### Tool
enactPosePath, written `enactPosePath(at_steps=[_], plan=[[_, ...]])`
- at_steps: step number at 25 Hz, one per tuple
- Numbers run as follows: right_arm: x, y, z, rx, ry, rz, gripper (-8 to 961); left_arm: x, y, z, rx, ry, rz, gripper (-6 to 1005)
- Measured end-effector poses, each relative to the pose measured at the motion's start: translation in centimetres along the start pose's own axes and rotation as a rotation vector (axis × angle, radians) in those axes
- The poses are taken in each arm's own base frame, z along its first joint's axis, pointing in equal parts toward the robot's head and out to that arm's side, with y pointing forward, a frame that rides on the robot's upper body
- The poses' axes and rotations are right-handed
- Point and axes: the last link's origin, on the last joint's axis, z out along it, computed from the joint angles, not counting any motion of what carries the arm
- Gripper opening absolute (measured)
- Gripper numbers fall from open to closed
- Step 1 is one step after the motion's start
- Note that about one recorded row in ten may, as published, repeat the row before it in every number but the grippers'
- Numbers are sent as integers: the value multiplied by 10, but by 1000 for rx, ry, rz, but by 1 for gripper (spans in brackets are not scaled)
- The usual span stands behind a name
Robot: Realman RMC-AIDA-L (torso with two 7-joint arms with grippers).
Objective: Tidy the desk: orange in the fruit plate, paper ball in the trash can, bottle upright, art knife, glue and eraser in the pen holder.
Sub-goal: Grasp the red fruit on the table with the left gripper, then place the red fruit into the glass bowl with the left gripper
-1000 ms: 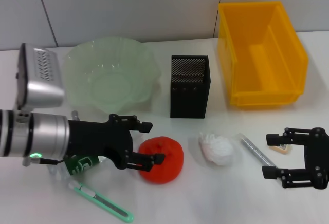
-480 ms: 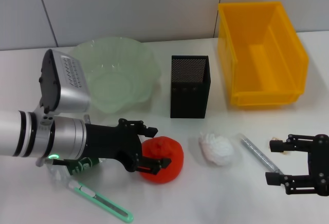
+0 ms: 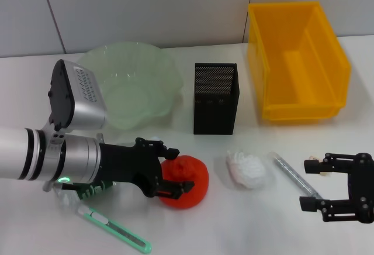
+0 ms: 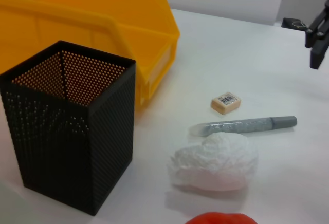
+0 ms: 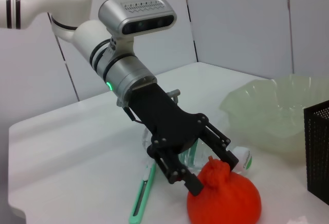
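orange [image 3: 188,180] between spread fingers of left hand [image 3: 173,168], unclamped, right hand [image 3: 318,184] open, idle

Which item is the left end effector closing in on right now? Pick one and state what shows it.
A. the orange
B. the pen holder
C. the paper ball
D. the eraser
A. The left end effector has its open fingers on either side of the orange, as the right wrist view also shows, while the paper ball, eraser and pen holder sit apart from it.
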Motion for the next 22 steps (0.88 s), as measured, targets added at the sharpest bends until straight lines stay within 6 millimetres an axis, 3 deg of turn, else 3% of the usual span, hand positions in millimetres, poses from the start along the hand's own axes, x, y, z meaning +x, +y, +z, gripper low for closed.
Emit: enactPosePath(at_steps=[9,14,19,22], plan=[[1,0,2,-6,-3,9,768,0,-3,0,16,-3,-15,739],[1,0,2,-4,-2,6,769,0,0,3,5,-10,-8,606],[2,0,2,-8,0,5,769,1,1,3,-2,-2,-4,349],[2,1,2,-8,1,7,769,10,6,1,-27,67,-27,251]])
